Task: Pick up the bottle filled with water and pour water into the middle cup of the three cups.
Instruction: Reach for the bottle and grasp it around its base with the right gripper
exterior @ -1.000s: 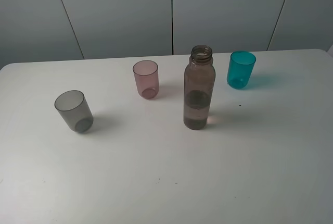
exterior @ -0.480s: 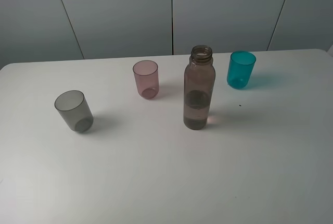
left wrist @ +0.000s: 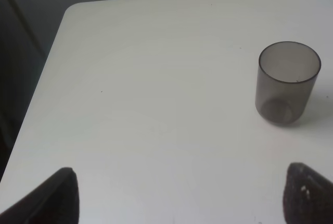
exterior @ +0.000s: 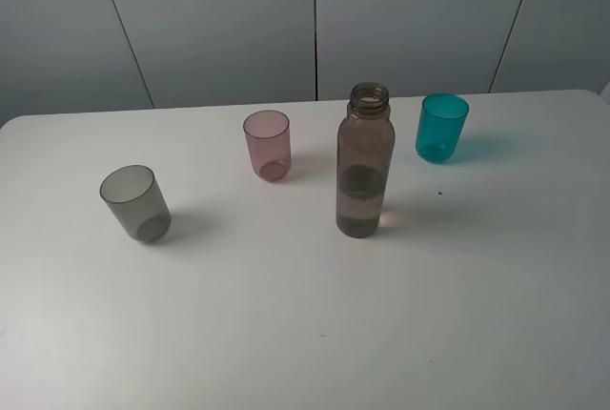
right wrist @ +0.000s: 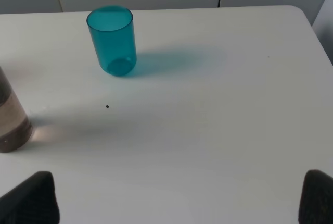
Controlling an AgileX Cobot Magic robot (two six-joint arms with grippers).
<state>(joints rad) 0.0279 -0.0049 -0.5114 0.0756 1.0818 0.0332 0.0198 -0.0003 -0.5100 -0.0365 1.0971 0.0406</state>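
The smoky brown bottle stands upright and uncapped in the middle of the white table, about a third full of water. Its base shows in the right wrist view. The pink middle cup stands to its back left. The smoky grey cup stands at the left and shows in the left wrist view. The teal cup stands at the back right and shows in the right wrist view. My left gripper and right gripper are open and empty, with only fingertips in view. Neither shows in the high view.
A grey panelled wall rises behind the table. The table's left edge and rounded corner show in the left wrist view, and its right back corner in the right wrist view. A small dark speck lies near the teal cup.
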